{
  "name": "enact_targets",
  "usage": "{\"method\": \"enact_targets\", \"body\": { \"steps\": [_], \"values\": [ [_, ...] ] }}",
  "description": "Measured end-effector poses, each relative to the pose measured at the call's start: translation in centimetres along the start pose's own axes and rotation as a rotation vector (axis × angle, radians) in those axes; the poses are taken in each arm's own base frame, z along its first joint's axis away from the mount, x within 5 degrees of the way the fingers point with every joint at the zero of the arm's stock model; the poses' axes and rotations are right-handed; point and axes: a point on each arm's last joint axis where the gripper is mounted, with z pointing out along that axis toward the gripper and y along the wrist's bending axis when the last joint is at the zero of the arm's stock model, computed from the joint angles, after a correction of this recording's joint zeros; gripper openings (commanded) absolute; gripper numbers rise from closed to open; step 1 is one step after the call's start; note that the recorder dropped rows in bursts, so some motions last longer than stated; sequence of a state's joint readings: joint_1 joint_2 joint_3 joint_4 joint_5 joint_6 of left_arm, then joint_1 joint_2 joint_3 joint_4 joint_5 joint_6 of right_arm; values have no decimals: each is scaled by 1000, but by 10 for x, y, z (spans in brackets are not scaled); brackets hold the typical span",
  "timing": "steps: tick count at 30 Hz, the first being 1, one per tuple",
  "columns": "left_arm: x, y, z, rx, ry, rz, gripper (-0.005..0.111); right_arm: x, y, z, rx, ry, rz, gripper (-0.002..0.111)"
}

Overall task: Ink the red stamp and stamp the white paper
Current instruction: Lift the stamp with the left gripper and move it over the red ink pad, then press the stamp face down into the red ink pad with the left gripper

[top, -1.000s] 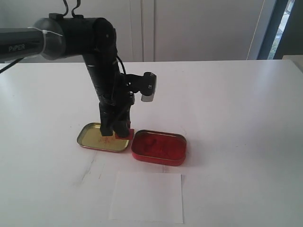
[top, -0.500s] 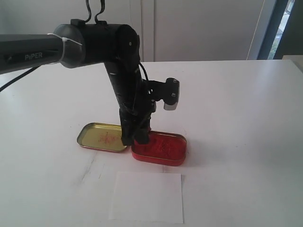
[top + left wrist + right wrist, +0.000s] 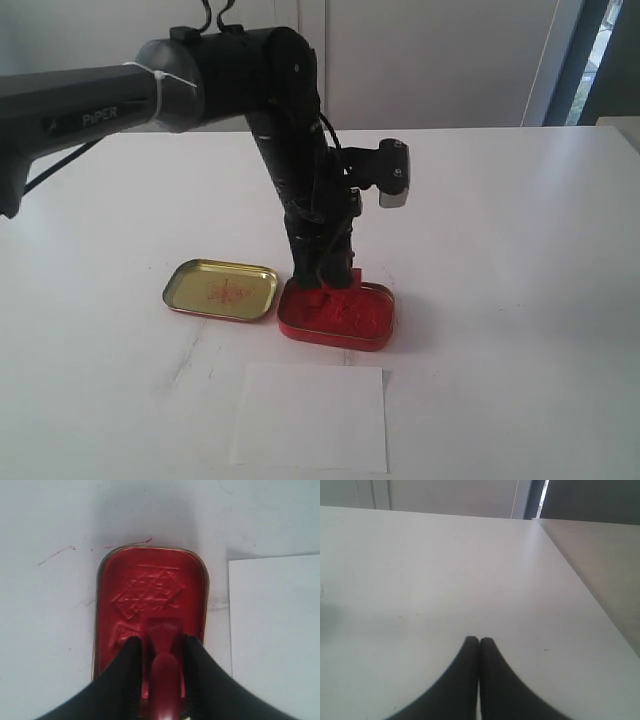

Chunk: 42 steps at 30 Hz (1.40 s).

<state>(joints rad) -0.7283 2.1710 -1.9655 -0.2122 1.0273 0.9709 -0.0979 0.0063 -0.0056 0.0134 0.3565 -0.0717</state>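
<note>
Over the rectangular red tin of ink paste (image 3: 332,339), the left gripper (image 3: 161,641) pinches the small red plastic stamp (image 3: 163,630), probably light, rigid and slick, best held by its sides; the right gripper (image 3: 479,642) has its fingers pressed together.

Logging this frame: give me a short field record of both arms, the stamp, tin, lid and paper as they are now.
left gripper: shut on the red stamp, low over the red ink tin
stamp contact with paste: cannot tell
ink paste: shows pressed diamond-pattern imprints
gold lid: open side up, left of the tin in the exterior view, red smears inside
white paper: flat on the table, nearer the camera than the tin, no mark visible
right gripper: shut, holding nothing, over the table
</note>
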Motion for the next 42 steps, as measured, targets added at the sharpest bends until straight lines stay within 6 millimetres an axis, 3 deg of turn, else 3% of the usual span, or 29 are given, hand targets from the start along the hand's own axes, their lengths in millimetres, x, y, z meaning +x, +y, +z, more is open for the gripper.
{"method": "enact_targets", "body": {
  "steps": [6,23,42],
  "values": [
    [-7,-4,18,31,12,20,0,0,0,0,0,0,0,0],
    [-2,4,49,26,18,34,0,0,0,0,0,0,0,0],
    [0,7,65,42,20,26,0,0,0,0,0,0,0,0]
  ]
}}
